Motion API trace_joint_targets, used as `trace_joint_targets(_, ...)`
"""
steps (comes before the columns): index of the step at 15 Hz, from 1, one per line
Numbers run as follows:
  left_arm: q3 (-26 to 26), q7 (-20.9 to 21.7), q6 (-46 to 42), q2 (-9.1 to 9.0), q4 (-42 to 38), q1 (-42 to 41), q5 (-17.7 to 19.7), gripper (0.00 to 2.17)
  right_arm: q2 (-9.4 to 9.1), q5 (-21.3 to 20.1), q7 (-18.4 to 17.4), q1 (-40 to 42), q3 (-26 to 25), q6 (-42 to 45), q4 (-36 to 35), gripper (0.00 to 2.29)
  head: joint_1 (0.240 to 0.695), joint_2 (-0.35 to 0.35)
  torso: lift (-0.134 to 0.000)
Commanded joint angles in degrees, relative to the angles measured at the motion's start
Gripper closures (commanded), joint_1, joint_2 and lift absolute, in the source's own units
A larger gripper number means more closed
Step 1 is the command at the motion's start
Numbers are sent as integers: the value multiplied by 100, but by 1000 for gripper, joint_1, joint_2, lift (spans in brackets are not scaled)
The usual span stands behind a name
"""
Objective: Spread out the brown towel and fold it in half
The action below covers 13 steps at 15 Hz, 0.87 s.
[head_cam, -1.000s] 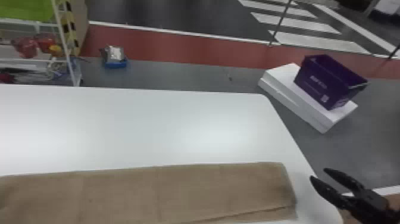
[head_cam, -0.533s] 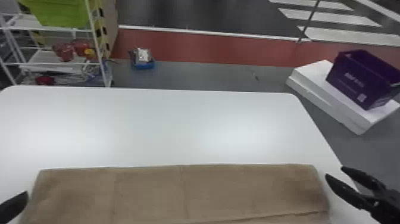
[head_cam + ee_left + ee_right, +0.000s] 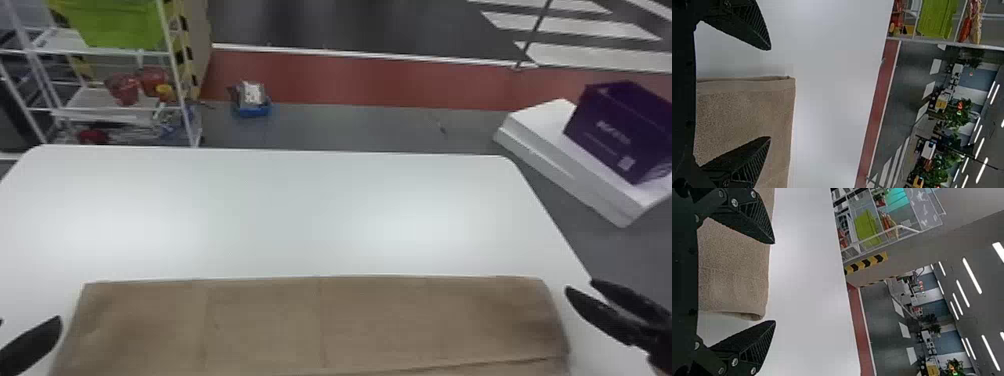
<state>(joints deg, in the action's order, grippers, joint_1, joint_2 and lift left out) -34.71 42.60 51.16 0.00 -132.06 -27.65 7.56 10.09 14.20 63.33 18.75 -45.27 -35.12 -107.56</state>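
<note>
The brown towel (image 3: 320, 320) lies as a long flat band along the table's near side, with a layered edge at its lower right. At its left end is my left gripper (image 3: 30, 342); at its right end is my right gripper (image 3: 582, 287). In the left wrist view, my left gripper (image 3: 770, 94) stands open around the towel's end (image 3: 746, 113), holding nothing. My right gripper (image 3: 774, 282), in the right wrist view, is likewise open, with the towel's other end (image 3: 734, 274) between its spread fingers and not gripped.
The white table (image 3: 300, 215) extends beyond the towel. On the floor at the right, a purple bin (image 3: 620, 130) rests on white boxes (image 3: 555, 145). A white shelf rack (image 3: 175, 75) with a green bin (image 3: 117, 22) stands behind the table's left corner.
The head view has swung left, so the towel and table sit farther right in it and the towel's left end now shows. My left gripper has come into that view.
</note>
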Motion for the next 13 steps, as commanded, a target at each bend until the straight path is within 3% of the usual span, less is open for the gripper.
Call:
trace_joint_targets(1,0,-6,-4,-15,22,-4,61,90,-122,-101,13,-64,-70,-404,-221,191,695,-130,-123)
trace_joint_targets(4,-27,-6,48,-15,13,-13,61,90,-236,-251,48,-187,-114,-984,-388,191,695,-126,-123)
trace_joint_targets(8,-194,20,189,-15,-13,-13,167,87,-544,-514,57,-310,-202,-1494,-758,191,695,-110,-123)
trace_joint_targets(13,-194,82,435,-15,-66,-13,167,83,-667,-558,145,-310,-307,-1722,-872,198,695,-92,-123)
